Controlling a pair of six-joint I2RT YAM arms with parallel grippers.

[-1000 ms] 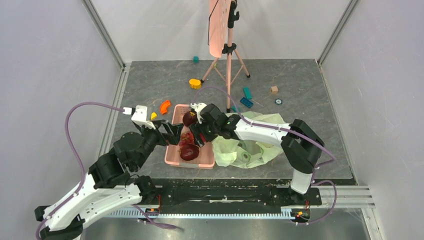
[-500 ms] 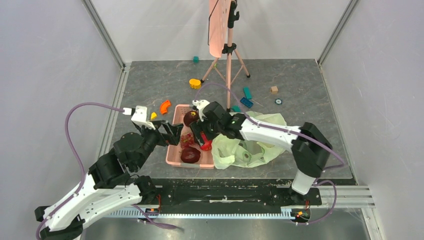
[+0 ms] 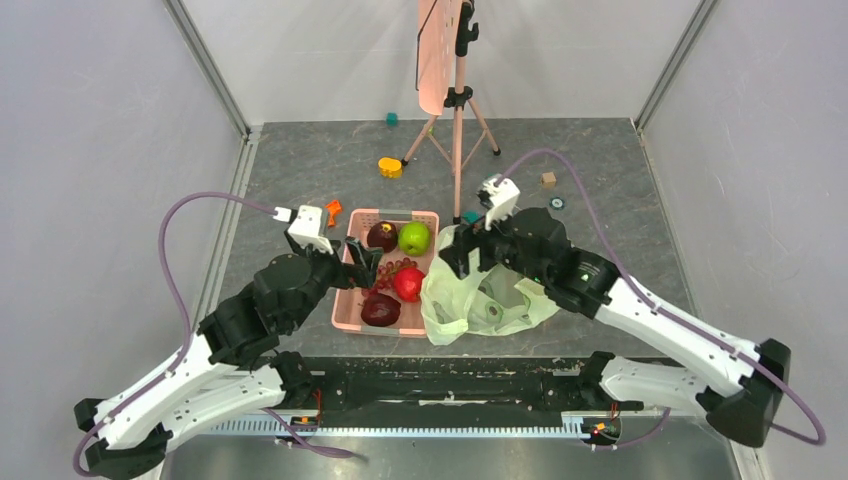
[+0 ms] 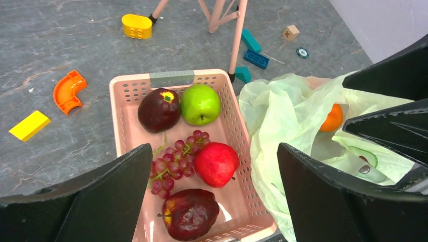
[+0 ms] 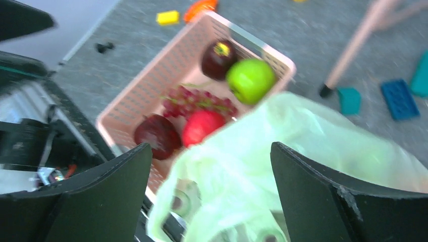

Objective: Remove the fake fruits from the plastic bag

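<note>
Above basket (image 4: 171, 78) and plastic bag (image 4: 277, 116), left hand (image 3: 367, 265) wide, right hand (image 3: 455, 262) wide, orange (image 4: 332, 118) in bag

The right gripper (image 3: 457, 256) spread its jaws, left the red apple (image 3: 407, 284) inside the pink basket (image 3: 395, 331), and pulled away past the basket's right rim, above the plastic bag (image 3: 445, 300), uncovering the green apple (image 3: 414, 238) at the basket's far end.

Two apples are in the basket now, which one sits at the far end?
The green apple, beside a dark maroon fruit against the pink basket's far wall. The red apple lies mid-basket, next to the grapes.
</note>
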